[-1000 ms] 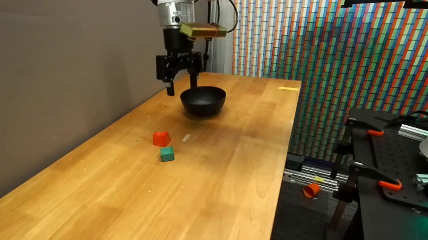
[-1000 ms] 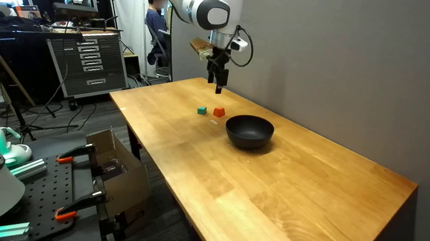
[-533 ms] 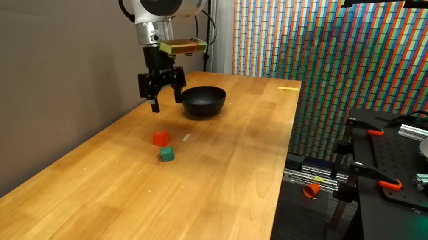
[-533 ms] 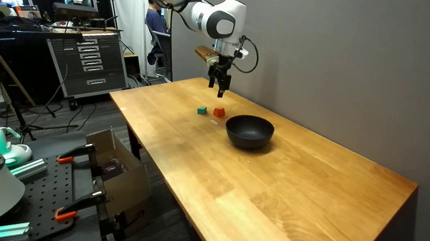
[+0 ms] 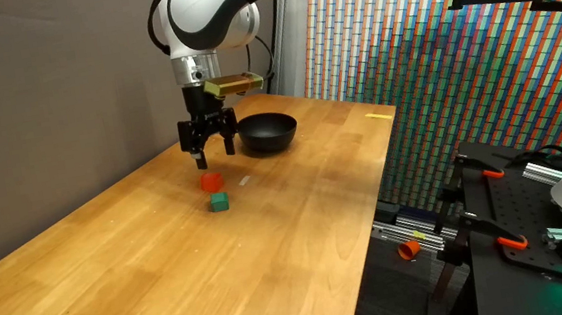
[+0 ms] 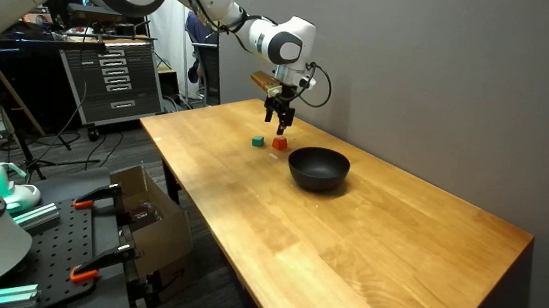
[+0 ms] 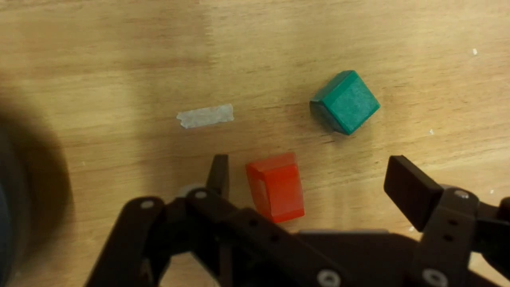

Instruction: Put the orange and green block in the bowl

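Note:
The orange block (image 5: 212,182) stands on the wooden table, also seen in an exterior view (image 6: 279,143). In the wrist view the orange block (image 7: 283,189) lies between the open fingers, closer to the left one. The green block (image 5: 219,202) sits just beside it, also in an exterior view (image 6: 258,141); in the wrist view it (image 7: 352,103) lies above and right of the orange one. The black bowl (image 5: 270,139) stands close by, also in an exterior view (image 6: 317,176). My gripper (image 5: 216,158) is open and empty above the orange block, also in the wrist view (image 7: 312,179).
A grey wall (image 6: 438,105) runs along the table's long side. A small strip of pale tape (image 7: 205,116) lies near the blocks. Yellow tape (image 5: 379,116) marks the table's end. The bowl's dark edge (image 7: 8,207) shows at the wrist view's left border.
My gripper has come down and moved from beside the bowl toward the blocks, staying open. The blocks and the bowl have not moved.

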You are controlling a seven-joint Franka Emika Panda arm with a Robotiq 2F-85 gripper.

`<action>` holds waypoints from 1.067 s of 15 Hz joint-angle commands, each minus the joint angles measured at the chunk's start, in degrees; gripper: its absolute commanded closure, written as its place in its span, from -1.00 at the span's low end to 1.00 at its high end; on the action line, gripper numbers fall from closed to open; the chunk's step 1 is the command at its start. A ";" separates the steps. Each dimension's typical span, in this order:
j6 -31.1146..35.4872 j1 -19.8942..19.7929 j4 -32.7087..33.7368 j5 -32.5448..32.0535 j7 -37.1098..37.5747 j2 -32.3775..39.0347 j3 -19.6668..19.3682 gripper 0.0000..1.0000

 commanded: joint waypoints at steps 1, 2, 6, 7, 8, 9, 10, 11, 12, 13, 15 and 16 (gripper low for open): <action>-2.36 0.72 6.83 0.00 -1.62 5.02 0.02 -1.00; -2.29 0.90 7.68 -0.22 -1.98 5.94 -0.06 -1.00; -1.99 1.73 11.34 -1.38 -2.70 9.29 -0.91 -1.00; -1.91 2.08 12.24 -2.16 -2.69 10.02 -1.41 -1.00; -1.99 2.29 13.11 -2.82 -2.87 10.72 -1.70 -1.00; -2.02 2.56 13.93 -3.63 -3.01 11.30 -1.98 -1.00; -2.34 2.65 14.76 -4.23 -3.59 11.90 -2.03 -1.00; -2.29 2.96 15.49 -4.99 -3.80 12.46 -2.39 -1.00; -2.47 3.10 16.23 -5.49 -4.30 12.92 -2.50 -0.50; -2.39 3.22 16.65 -5.85 -4.65 13.23 -2.44 -0.47; -2.00 3.58 17.27 -6.47 -4.95 13.51 -2.57 -0.16; -1.80 3.56 17.16 -6.56 -5.16 13.26 -2.57 0.03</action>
